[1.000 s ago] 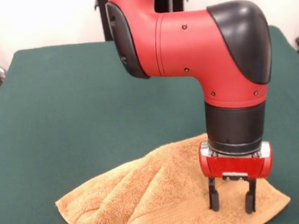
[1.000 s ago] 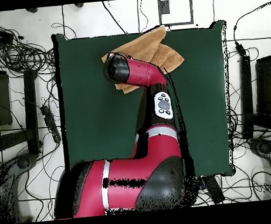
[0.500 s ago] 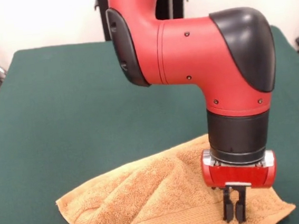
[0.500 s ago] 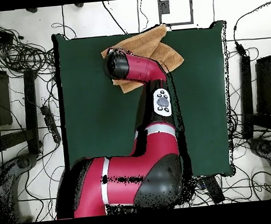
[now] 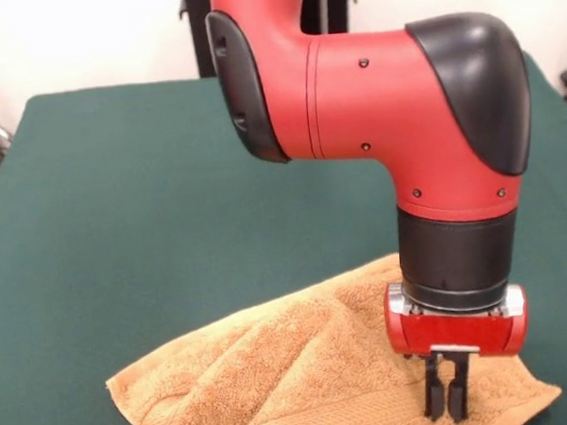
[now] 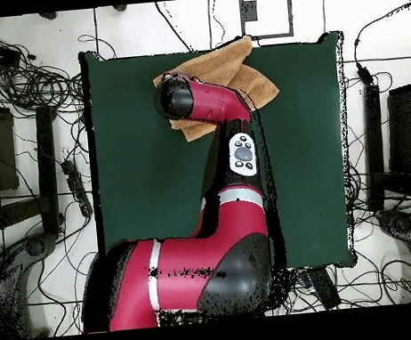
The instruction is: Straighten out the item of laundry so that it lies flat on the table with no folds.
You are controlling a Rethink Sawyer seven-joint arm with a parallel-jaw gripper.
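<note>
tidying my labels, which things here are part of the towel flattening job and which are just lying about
Part of the job:
- orange-tan towel, rumpled with folds
- gripper, shut on the towel near one corner
- green table

Just lying about:
- cables on the floor beside the table
- dark equipment at the other side of the table

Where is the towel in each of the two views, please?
Front view: the towel lies at the bottom centre, near the table's lower edge, under the gripper.
Overhead view: the towel lies at the top centre, partly hidden by the arm.
Shared landmark: the red arm's black-capped elbow above the towel.
</note>
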